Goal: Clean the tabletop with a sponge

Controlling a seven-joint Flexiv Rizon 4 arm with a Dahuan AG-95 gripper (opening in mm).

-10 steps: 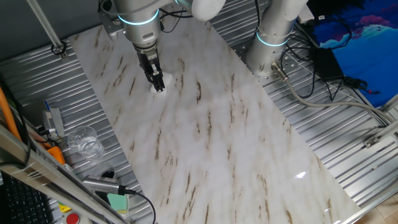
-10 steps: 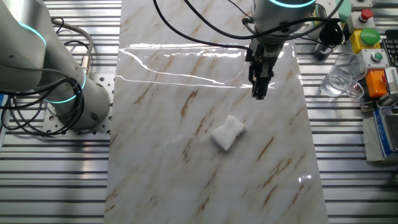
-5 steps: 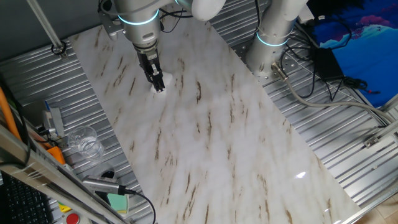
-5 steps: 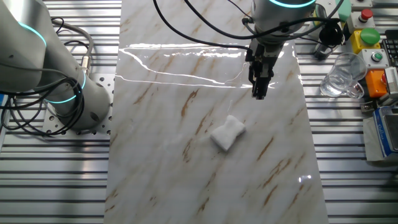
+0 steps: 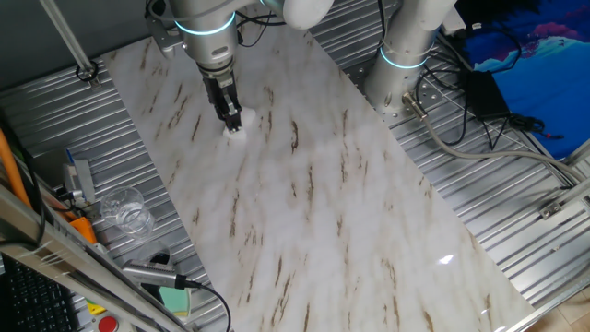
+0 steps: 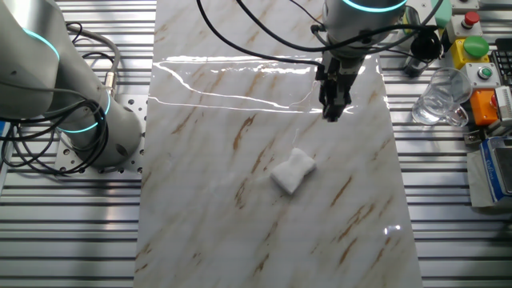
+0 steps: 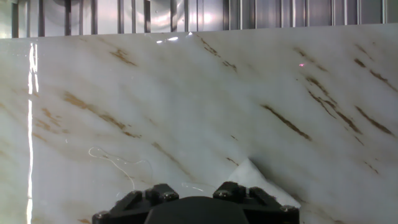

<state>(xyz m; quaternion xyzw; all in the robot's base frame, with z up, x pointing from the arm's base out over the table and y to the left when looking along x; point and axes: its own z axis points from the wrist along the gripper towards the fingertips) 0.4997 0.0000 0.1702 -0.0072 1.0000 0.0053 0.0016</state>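
White foam sponge (image 6: pixel 293 172), light, soft, compressible, lying free mid-width on the glossy marble tabletop (image 6: pixel 208 208), best pinched across its narrow waist; gripper (image 6: pixel 330 114) raised clear of it, holding nothing, finger spacing impossible to judge.

Two high fixed views from opposite sides of the tabletop (image 5: pixel 332 203); hand view close.

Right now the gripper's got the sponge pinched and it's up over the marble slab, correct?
Not pinched. The other fixed view shows the sponge lying free on the tabletop, clear of the gripper, which hangs above the slab with nothing between its fingers. The rest holds: it is over the marble.
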